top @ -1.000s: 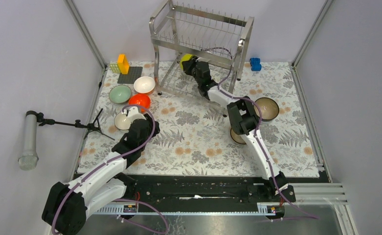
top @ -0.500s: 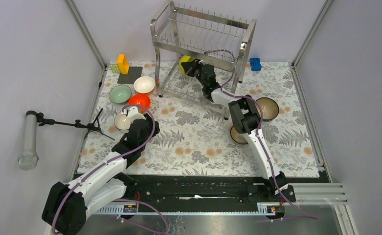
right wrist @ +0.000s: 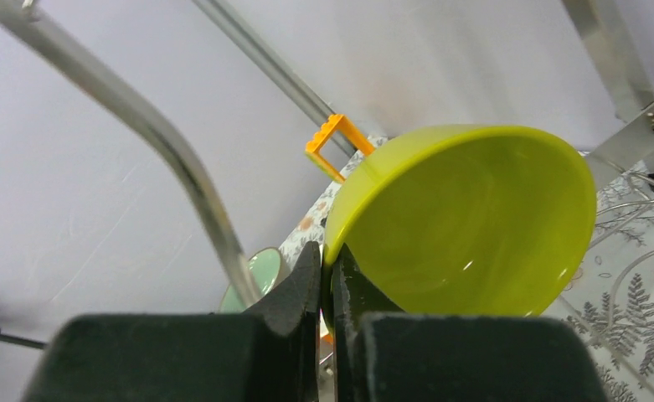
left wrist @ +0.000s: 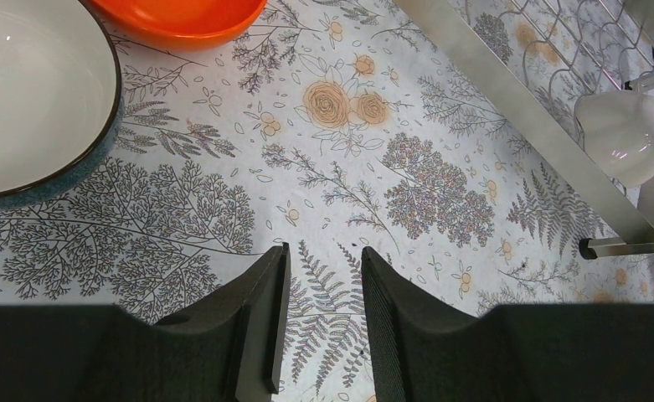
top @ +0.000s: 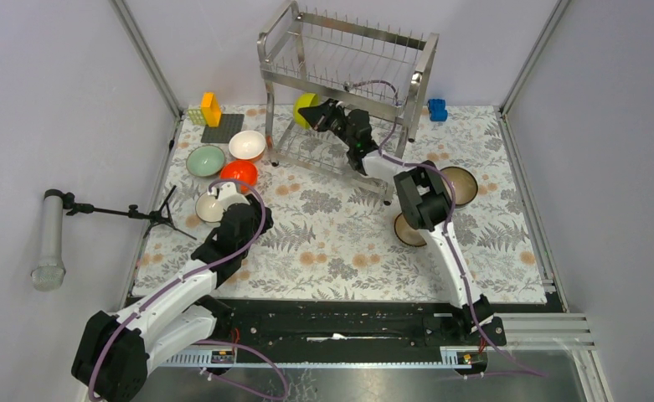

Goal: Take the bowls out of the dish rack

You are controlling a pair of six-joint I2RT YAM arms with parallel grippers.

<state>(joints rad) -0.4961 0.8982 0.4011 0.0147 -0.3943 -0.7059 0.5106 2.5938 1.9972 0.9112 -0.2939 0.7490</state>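
Since the earlier frame the right claw (right wrist: pixel 330 268) has carried the yellow-green bowl (right wrist: pixel 474 218) leftward within the dish rack (top: pixel 420 67). Left claw (left wrist: pixel 319 318): slightly parted, empty, over the table (top: pixel 340 243) near the left edge. Right claw: pinched on the bowl's rim. The bowl stands on edge, left of the claw, inside the rack at the far edge.

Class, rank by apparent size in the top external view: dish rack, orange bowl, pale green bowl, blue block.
1. dish rack
2. orange bowl and pale green bowl, about alike
3. blue block
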